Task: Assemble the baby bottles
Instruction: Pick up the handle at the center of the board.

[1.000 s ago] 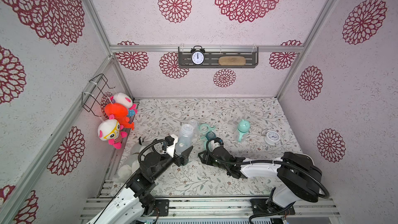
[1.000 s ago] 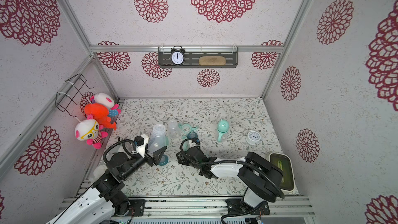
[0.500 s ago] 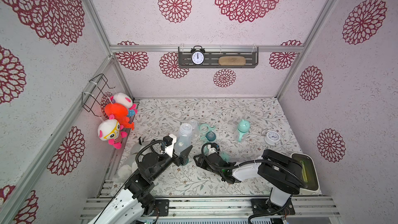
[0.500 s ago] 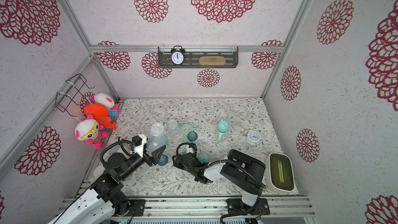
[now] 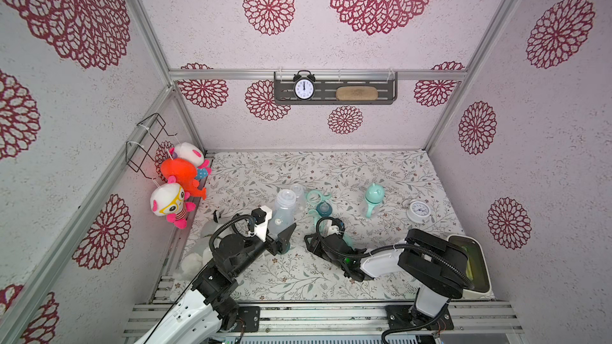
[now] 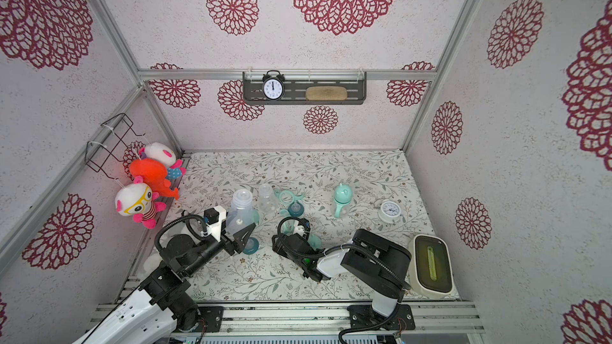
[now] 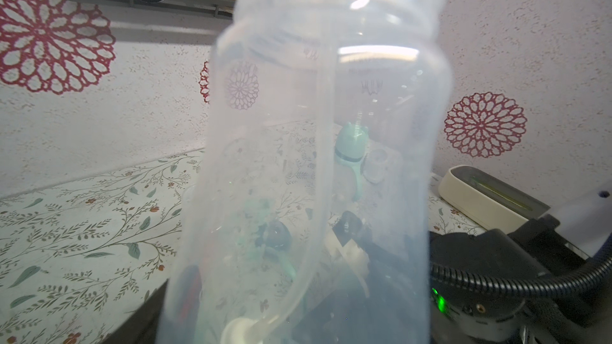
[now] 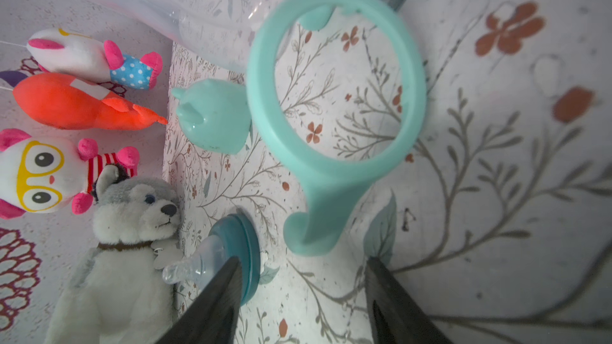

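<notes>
Ring (image 8: 334, 77) has stayed put as the right gripper (image 8: 303, 259) swung in. Its open jaws are just short of the handle. Left gripper (image 5: 283, 236) stays clenched on the upright bottle's base. Slipping the ring over the bottle's neck looks next.

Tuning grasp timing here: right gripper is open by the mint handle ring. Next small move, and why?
Probably ease the right gripper forward and close on the mint handle ring: the jaws stand open, its handle lies just ahead of them, and the left gripper holds the clear bottle.
</notes>
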Controlling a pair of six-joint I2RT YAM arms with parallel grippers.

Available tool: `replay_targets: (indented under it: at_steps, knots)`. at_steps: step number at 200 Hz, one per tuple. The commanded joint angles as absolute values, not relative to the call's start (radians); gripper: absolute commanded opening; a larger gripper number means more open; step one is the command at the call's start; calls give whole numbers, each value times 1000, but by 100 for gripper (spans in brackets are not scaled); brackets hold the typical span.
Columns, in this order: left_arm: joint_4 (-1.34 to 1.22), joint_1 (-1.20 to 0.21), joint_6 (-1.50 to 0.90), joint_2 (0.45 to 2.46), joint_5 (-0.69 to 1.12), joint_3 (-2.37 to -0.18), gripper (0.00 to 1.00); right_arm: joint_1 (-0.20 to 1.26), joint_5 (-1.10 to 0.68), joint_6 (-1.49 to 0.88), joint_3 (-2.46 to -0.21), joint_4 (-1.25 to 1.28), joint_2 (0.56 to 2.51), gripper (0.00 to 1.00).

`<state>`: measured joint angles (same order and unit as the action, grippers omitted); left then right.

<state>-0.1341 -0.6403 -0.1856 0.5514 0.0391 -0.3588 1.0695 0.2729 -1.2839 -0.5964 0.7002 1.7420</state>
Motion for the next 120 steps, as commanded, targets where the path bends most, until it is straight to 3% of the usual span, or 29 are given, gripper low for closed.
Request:
replay_targets:
  at_steps: [1, 120]
  knots:
    - [-164, -635, -191, 558, 48, -380, 0, 1049, 273, -1292, -595, 773, 1763, 61]
    - [-134, -634, -176, 531, 39, -385, 0, 1028, 263, -1277, -620, 884, 1867, 43]
